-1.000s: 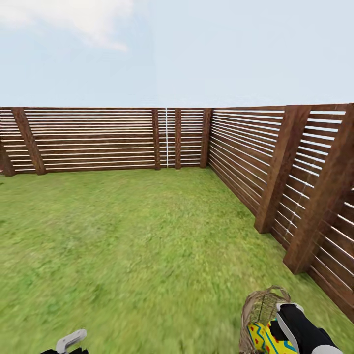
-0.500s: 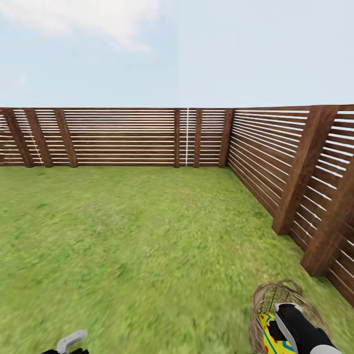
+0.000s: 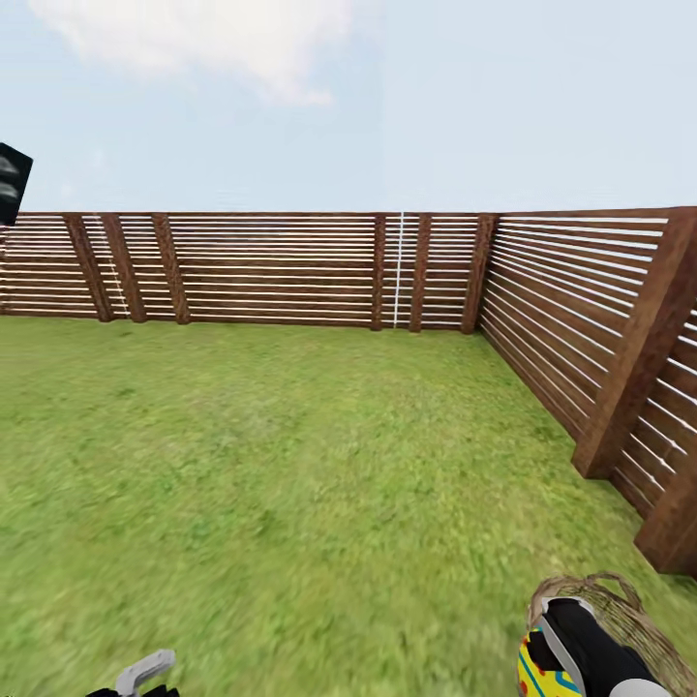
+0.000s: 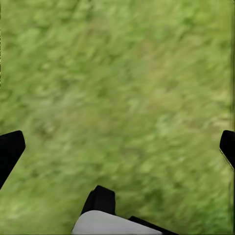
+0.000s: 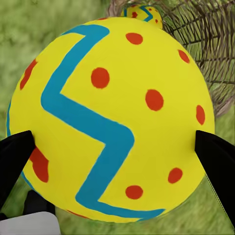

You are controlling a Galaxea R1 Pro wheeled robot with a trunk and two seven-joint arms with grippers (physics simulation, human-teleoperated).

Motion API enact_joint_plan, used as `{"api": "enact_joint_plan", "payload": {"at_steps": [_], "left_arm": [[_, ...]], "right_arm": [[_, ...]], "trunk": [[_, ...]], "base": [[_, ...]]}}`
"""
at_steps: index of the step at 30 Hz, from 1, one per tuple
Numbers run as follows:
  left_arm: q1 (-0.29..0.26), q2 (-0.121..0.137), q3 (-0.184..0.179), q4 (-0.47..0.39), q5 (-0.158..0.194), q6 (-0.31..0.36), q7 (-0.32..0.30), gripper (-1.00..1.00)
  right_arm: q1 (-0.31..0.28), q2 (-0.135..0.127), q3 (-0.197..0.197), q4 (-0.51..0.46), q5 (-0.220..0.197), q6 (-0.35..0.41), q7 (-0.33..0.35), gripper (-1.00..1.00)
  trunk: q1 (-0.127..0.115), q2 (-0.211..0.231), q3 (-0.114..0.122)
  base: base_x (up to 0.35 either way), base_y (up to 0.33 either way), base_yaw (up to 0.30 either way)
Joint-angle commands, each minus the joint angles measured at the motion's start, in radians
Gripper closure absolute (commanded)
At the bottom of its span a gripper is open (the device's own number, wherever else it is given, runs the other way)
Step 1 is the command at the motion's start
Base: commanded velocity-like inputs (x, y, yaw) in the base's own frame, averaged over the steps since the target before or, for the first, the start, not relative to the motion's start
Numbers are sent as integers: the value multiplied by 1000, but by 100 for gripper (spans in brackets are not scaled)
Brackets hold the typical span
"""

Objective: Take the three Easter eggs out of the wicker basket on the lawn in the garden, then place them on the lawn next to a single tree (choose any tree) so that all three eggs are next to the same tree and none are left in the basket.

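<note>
Gripped between the right gripper (image 3: 554,668) fingers at the lower right of the head view is one Easter egg (image 3: 538,670), yellow with blue and red markings, with the wicker basket (image 3: 639,624) just behind and beside it on the lawn (image 3: 290,465). At the lower left edge sits the left gripper (image 3: 136,678), well apart from the basket; a brown slat fence (image 3: 290,271) bounds the grass, and a dark blocky shape (image 3: 12,182) cuts in at the upper left edge, too little of it to name. No slim-trunked tree appears, so the placing spot probably lies outside the frame. In the left wrist view, the left gripper (image 4: 117,147) is spread wide over bare grass. In the right wrist view, the dark fingers (image 5: 215,156) clamp the egg's sides; another egg (image 5: 143,12) lies inside the basket (image 5: 205,44) at the upper right, beyond the held one.
</note>
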Motion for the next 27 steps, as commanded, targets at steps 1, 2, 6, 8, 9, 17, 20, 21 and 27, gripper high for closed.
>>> {"api": "enact_joint_plan", "payload": {"at_steps": [1,2,6,8,9,17,20,21,27], "left_arm": [[-1,-1,5,-1,8,6,-2,-100],[-1,-1,4,-1,8,6,-2,-100],[-1,-1,5,-1,8,6,-2,-100],[-1,-1,5,-1,9,6,-2,-100],[-1,-1,5,-1,9,6,-2,-100],[-1,0,7,-2,10,6,-2,-100],[-1,0,6,-2,10,6,-2,-100],[-1,0,6,-1,10,6,-2,-100],[-1,-1,5,-1,10,6,-2,-100]], "right_arm": [[0,1,-1,-1,1,5,-2,100],[0,1,-1,-1,1,5,-2,100],[0,22,0,1,10,5,-3,100],[0,28,0,2,13,5,-3,100],[0,28,0,1,12,5,-3,100],[0,28,-2,-2,12,5,-3,100],[0,27,-4,-5,12,5,-3,100],[0,27,-5,-5,10,5,-2,100],[0,26,-5,-5,3,5,-1,100]], "trunk": [[1,-1,-1],[1,-1,-1],[1,-1,-1],[1,-1,-1],[1,-1,-1],[1,-1,-1],[1,-1,-1],[1,-1,-1],[1,-1,-1]], "base": [[328,0,259],[328,0,262],[328,0,283],[328,2,296],[328,37,297],[328,77,297],[328,83,297],[328,83,297],[328,78,93]]}}
